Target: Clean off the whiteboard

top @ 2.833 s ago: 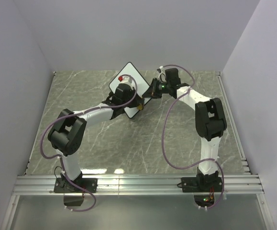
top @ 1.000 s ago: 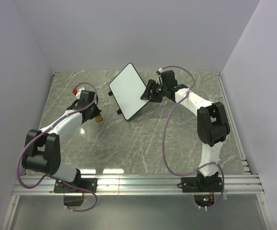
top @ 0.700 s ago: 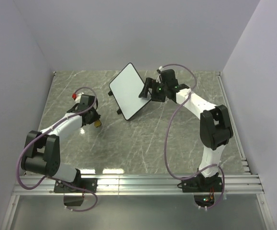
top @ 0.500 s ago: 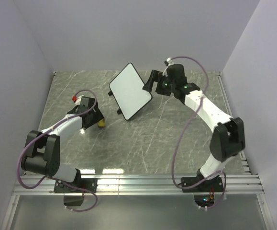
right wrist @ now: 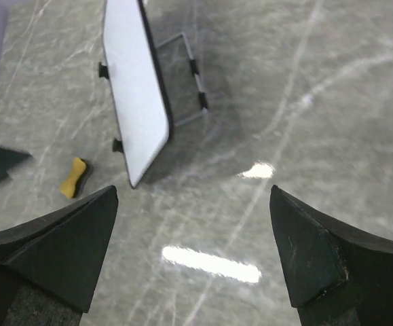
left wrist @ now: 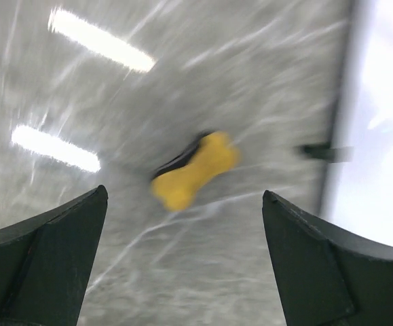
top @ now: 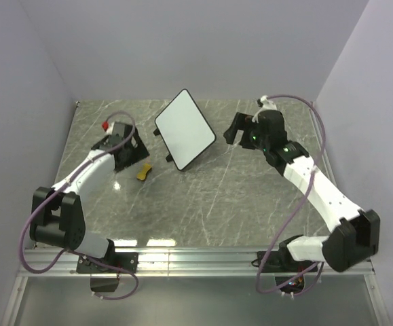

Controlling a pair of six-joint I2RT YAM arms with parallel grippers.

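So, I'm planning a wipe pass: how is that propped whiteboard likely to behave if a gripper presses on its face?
The whiteboard leans on a thin wire stand, so a firm press would probably tip it backward or fold the stand. The table looks glossy, so the board may slide on its small feet. It looks thin and stiff, likely light.

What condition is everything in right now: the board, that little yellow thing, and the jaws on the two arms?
Whiteboard: propped at a tilt on the table, face blank, no marks visible.
Yellow eraser: lying loose on the table, beside the board, not touching it.
Left jaws: wide open, holding nothing.
Right jaws: wide open, holding nothing.
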